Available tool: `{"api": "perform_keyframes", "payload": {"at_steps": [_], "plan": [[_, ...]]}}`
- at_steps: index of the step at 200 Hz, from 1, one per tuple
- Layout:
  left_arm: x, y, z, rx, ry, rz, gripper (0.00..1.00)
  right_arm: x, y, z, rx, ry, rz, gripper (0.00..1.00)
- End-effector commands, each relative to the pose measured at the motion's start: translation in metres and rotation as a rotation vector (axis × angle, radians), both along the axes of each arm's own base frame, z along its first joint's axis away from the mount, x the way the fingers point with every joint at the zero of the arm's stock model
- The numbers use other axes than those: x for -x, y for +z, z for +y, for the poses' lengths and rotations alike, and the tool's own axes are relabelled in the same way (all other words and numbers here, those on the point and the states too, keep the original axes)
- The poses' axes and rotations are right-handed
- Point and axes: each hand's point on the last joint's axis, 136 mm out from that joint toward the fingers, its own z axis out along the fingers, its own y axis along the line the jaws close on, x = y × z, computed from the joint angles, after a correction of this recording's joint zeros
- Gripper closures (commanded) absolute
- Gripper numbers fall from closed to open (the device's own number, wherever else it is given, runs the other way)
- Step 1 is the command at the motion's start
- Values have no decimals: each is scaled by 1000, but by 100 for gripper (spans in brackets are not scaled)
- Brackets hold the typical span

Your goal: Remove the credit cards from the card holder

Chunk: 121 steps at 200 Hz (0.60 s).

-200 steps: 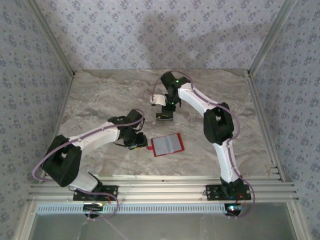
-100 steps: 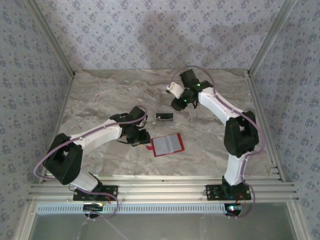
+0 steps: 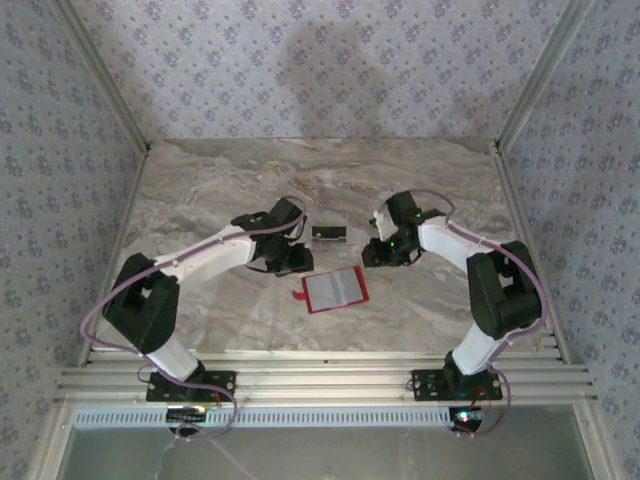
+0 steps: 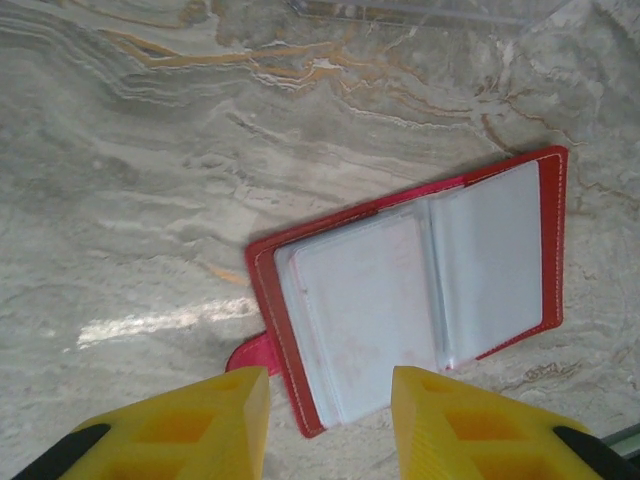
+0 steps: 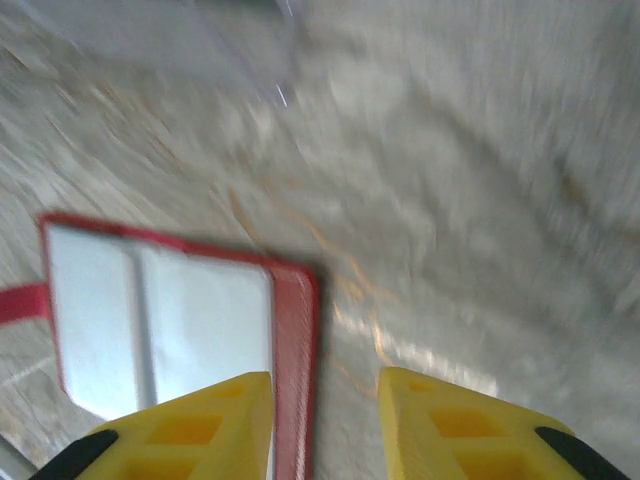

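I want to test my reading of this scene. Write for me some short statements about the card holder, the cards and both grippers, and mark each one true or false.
1. The card holder lies open on the marble-patterned table. True.
2. The left gripper is clamped on the card holder. False: its fingers stand apart with nothing between them.
3. The credit cards lie on the table beyond the card holder, apart from it. True.
4. The right gripper holds a card. False: its fingers stand apart and hold nothing.
5. The card holder is blue. False: it is red, with pale clear pockets inside.
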Motion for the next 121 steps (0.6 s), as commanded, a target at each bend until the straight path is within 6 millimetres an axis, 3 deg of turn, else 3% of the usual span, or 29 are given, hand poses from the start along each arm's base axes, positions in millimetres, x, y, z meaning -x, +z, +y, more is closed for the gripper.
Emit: {"api": "perform_keyframes", "payload": {"at_steps": [1,65,121], "plan": [[-2,2,-21,30,-57,3,62,14,2,8,-63,-54,37,63],[-8,-11,-30,17,-72,20,62,43,-20,20,-47,-50,92,64],[-17,-8,-8,7,-32,14,62,60,-16,33,-41,-18,103,69]]}}
